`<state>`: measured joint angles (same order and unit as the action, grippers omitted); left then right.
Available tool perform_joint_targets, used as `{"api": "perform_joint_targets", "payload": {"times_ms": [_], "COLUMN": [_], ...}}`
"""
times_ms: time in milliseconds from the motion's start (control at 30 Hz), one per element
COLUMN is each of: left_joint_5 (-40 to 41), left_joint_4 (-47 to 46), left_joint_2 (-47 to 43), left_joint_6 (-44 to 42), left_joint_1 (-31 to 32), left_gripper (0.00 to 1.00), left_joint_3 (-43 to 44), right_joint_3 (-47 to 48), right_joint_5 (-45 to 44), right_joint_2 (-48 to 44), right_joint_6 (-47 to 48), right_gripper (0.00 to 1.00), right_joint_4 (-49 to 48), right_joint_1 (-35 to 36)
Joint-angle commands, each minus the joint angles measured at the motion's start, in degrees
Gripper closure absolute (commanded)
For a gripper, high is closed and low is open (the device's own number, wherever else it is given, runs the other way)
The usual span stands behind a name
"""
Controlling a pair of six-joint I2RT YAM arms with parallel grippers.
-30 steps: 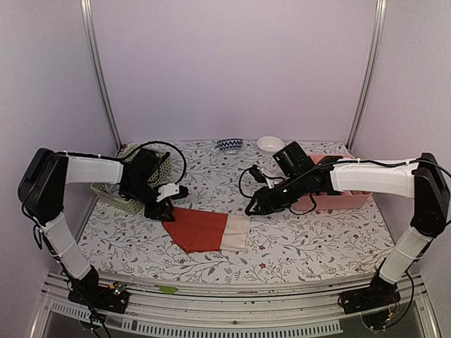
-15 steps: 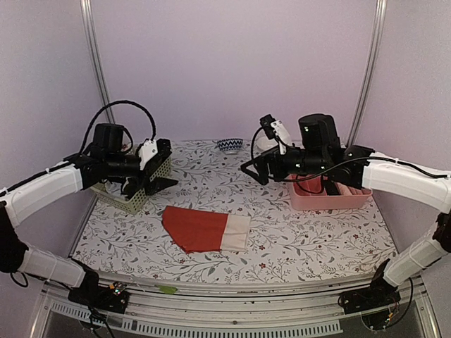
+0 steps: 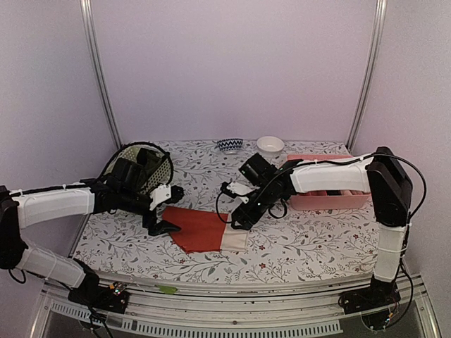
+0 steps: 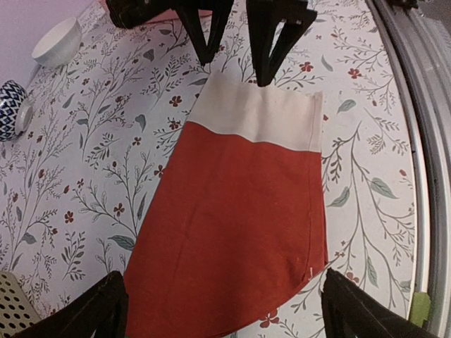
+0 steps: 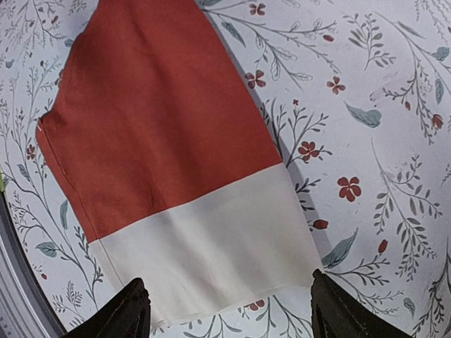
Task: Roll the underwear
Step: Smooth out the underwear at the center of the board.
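Note:
The underwear (image 3: 208, 231) lies flat on the floral table, red-orange with a cream-white band at its right end. My left gripper (image 3: 168, 210) hangs low over its rounded red left end, open, with the fingers straddling the cloth's width (image 4: 222, 285). Over the cream band hovers my right gripper (image 3: 236, 208), also open, a fingertip off each side of the band's edge (image 5: 227, 296). In the left wrist view the underwear (image 4: 239, 232) stretches away to the right gripper's fingers (image 4: 271, 42). Nothing is gripped. The right wrist view shows the underwear (image 5: 162, 134) smooth and unrolled.
A pink tray (image 3: 331, 201) stands behind the right arm. A pale green perforated basket (image 3: 151, 165) sits behind the left arm. At the back are a white bowl (image 3: 270, 145) and a blue patterned bowl (image 3: 230, 145). The table's metal front rail (image 4: 423, 141) runs close by.
Both arms were raised half a second ago and have come down to the two ends of the underwear. Both grippers stand wider open than a second ago. The cloth has not moved.

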<state>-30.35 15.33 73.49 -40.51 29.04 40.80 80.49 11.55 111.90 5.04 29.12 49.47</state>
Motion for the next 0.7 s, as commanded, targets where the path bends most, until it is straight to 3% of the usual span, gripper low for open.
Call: {"api": "perform_joint_targets", "payload": {"times_ms": [0,267,667], "left_joint_5": [2.17,2.48,2.23], "left_joint_4": [-2.22,-2.9,-1.58], "left_joint_2": [-0.85,-0.26,0.06], "left_joint_6": [1.96,2.22,-2.76], "left_joint_1": [0.76,1.03,1.34], "left_gripper": [0.04,0.04,0.04], "left_joint_3": [-1.17,-2.41,-4.09], "right_joint_3": [4.56,3.86,-1.5], "right_joint_5": [-3.61,-7.79,-7.77], "right_joint_2": [4.53,7.89,-1.12], "right_joint_6": [2.39,4.08,2.87], "right_gripper": [0.22,0.22,0.32], "right_joint_4": [3.59,8.07,7.25], "right_joint_1": [2.75,4.55,4.66]}}
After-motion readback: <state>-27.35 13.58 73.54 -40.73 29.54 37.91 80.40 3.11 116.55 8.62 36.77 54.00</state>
